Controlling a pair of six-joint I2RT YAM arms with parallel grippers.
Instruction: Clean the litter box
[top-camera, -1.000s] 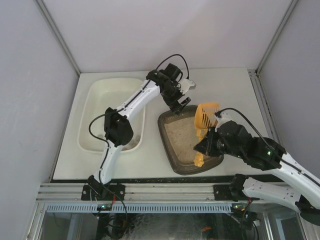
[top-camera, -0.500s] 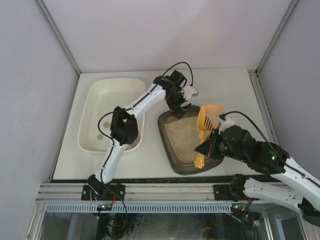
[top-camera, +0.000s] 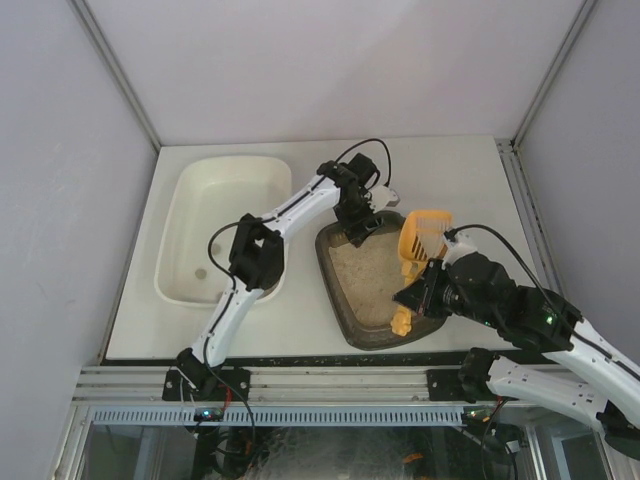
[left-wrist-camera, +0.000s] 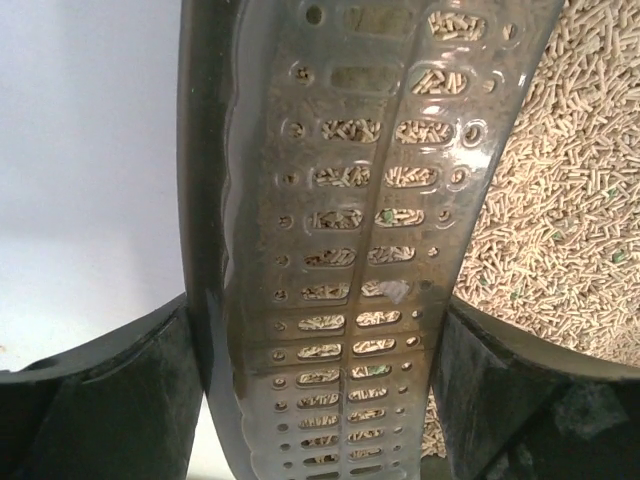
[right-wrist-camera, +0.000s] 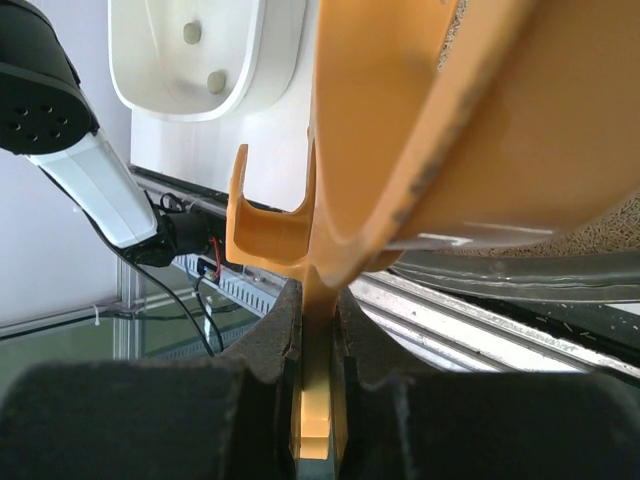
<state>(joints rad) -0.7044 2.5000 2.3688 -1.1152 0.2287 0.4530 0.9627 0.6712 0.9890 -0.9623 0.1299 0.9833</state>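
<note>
The dark grey litter box (top-camera: 333, 285) with beige pellet litter sits at the table's middle front. My left gripper (top-camera: 362, 222) is at its far rim. In the left wrist view my gripper (left-wrist-camera: 320, 400) straddles the box's slotted wall (left-wrist-camera: 340, 250), and both fingers are closing on its sides. Litter (left-wrist-camera: 560, 200) lies to the right. My right gripper (top-camera: 412, 298) is shut on the handle of a yellow scoop (top-camera: 420, 238) and holds it over the box's right side. The right wrist view shows the handle clamped in my gripper (right-wrist-camera: 318, 330) and the scoop's underside (right-wrist-camera: 420, 130).
A larger white tub (top-camera: 225, 200) stands left of the litter box, with a couple of small clumps (right-wrist-camera: 215, 80) in its near end. White walls close the table in at the back and sides. A metal rail (top-camera: 320, 385) runs along the front.
My left gripper has come down and toward me onto the litter box's far rim. My right gripper has shifted the scoop slightly right.
</note>
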